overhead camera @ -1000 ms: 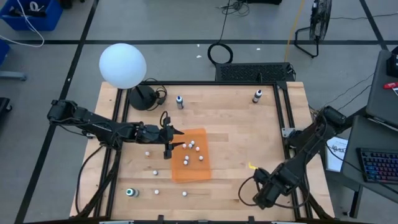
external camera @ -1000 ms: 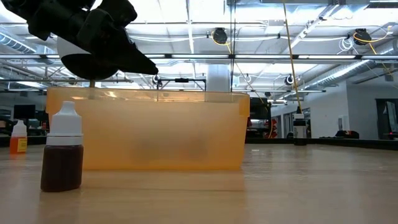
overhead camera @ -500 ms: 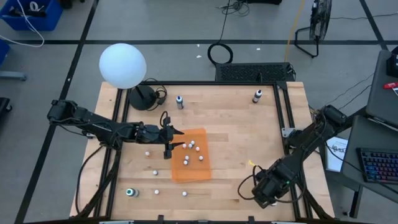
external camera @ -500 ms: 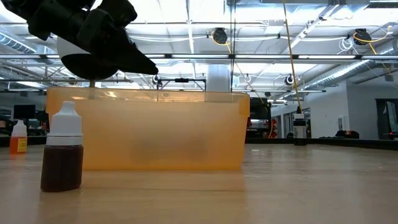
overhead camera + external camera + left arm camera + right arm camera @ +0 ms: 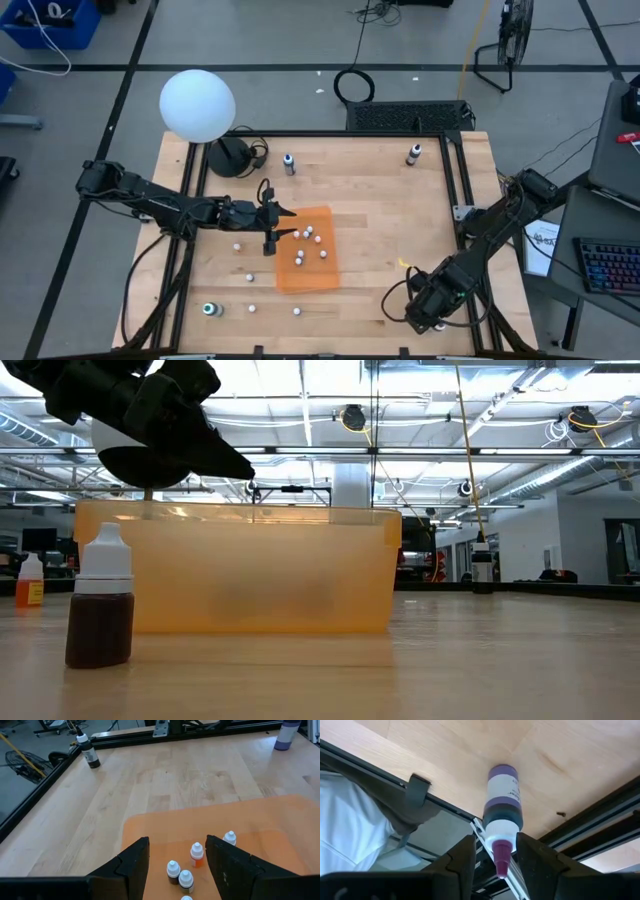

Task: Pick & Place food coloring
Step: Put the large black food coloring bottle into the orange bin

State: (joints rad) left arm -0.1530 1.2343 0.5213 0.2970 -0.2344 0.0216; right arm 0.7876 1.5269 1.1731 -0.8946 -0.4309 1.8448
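Two sets of jaws — left empty and parted, right open over a purple-labelled bottle (image 5: 502, 817).

A grey floor (image 5: 300, 50) crossed by dark lines is seen around the table. A ceiling (image 5: 450, 400) hung with pipes and bright lights is shown beyond.

Bright overhead ceiling lights, soft shadows, sharp focus.
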